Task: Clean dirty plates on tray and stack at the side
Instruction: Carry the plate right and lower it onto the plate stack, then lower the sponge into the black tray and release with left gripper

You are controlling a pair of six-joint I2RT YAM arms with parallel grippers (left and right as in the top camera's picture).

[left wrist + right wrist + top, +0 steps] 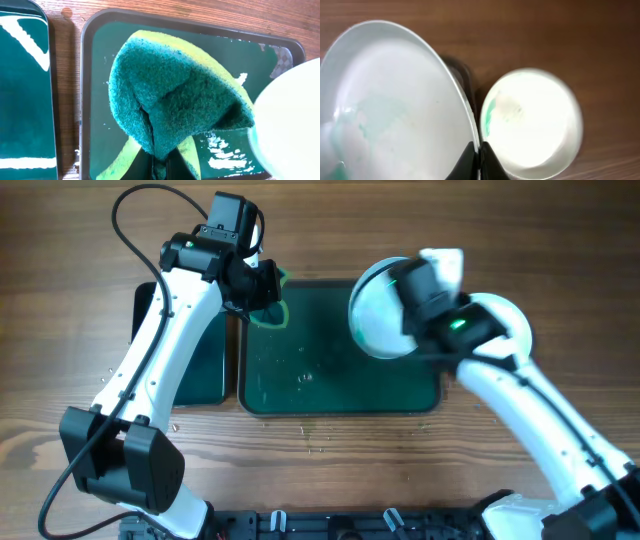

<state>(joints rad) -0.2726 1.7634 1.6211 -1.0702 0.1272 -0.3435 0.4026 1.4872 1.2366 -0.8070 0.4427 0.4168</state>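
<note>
My right gripper (408, 315) is shut on the rim of a white plate (375, 310) and holds it tilted over the right end of the large dark green tray (330, 380). In the right wrist view the jaws (479, 155) pinch this plate's (395, 100) edge; faint teal smears show on its face. A second white plate (530, 120) with a teal streak lies on the wooden table to the right of the tray (510, 315). My left gripper (262, 288) is shut on a green and yellow cloth (175, 90) over the tray's far left corner. No third plate shows.
A smaller green tray (205, 365) lies left of the large tray, partly under my left arm; it also shows in the left wrist view (25, 100). Water drops lie on the large tray (100, 75) and on the table in front of it.
</note>
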